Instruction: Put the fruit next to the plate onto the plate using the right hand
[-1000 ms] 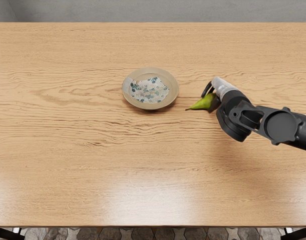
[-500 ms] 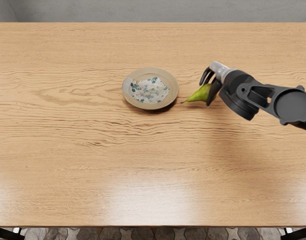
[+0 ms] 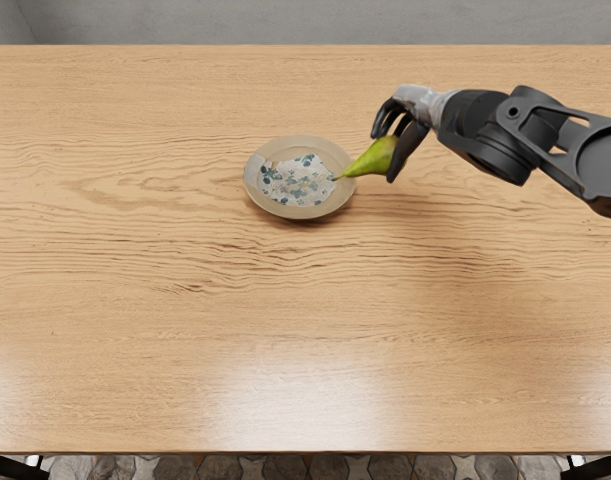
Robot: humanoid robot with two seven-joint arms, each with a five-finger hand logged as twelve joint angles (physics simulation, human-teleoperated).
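A green pear (image 3: 369,159) hangs above the table, held in my right hand (image 3: 393,128), whose dark fingers are shut on its fat end. The pear's thin stem end points down-left and reaches over the right rim of the plate (image 3: 265,156). That plate is round, beige-rimmed, with a blue-green speckled centre, and lies near the middle of the wooden table (image 3: 285,330). My right arm (image 3: 530,140) comes in from the right edge. The left arm does not show.
Only the plate lies on the wide wooden tabletop. The far table edge runs along the top of the view, with a grey wall behind it. The near edge runs along the bottom.
My right hand has lifted the pear off the table and carried it up and to the left, from beside the plate to over its right rim.
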